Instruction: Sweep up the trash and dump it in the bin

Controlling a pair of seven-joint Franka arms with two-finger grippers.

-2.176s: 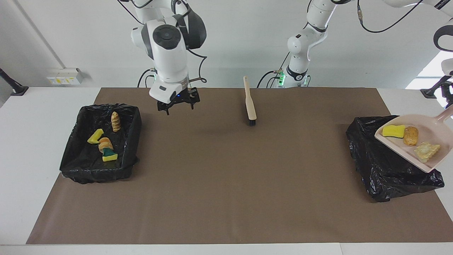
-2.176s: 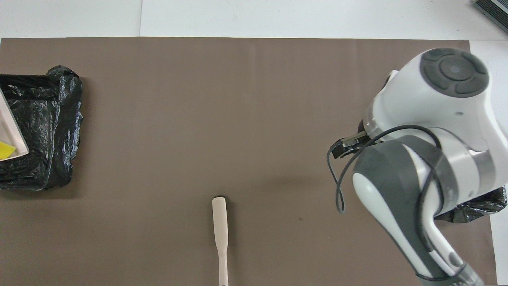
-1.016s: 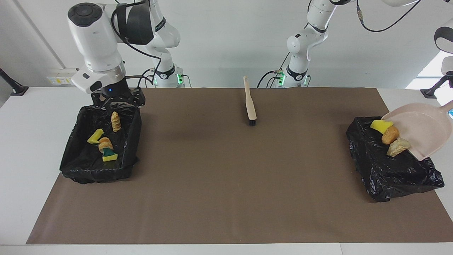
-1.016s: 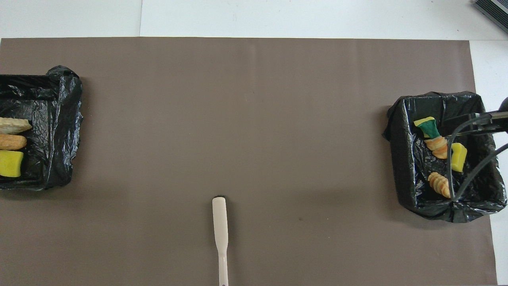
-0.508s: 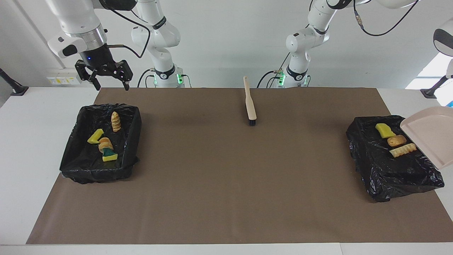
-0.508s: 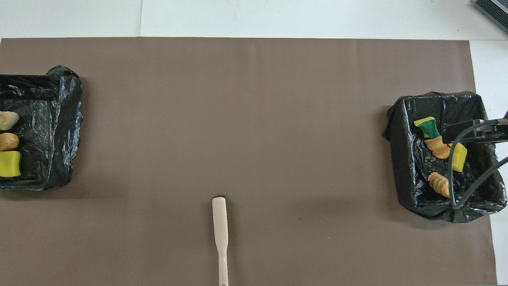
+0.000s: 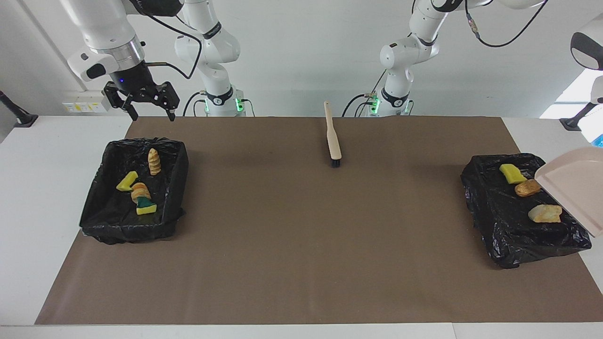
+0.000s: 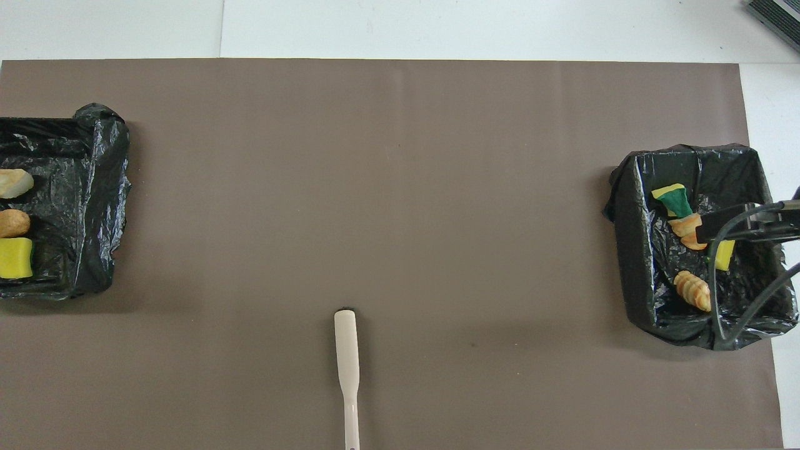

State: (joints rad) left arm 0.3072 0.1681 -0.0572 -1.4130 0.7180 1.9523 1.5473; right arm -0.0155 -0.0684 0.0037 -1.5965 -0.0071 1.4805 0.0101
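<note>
The trash lies in two black-lined bins. In the bin [image 7: 487,212] at the left arm's end are a yellow sponge bit [image 7: 511,173], a brown chunk [image 7: 526,188] and a tan chunk [image 7: 545,213]; they also show in the overhead view [image 8: 14,223]. The beige dustpan [image 7: 572,186] hangs tilted and empty over that bin's outer edge; its handle and my left gripper are out of view. The bin [image 7: 176,188] at the right arm's end holds several sponge and bread-like scraps [image 7: 140,190]. My right gripper [image 7: 151,115] is open and empty, up in the air over the table's edge by that bin.
The beige hand brush [image 7: 333,136] lies on the brown mat [image 7: 301,245] mid-table, near the robots, bristles pointing away from them; it also shows in the overhead view [image 8: 347,369]. The right arm's cable hangs over its bin [image 8: 631,250] in the overhead view.
The dustpan tipped and its three scraps slid off into the bin at the left arm's end. My right gripper moved from mid-table to above its bin and rose.
</note>
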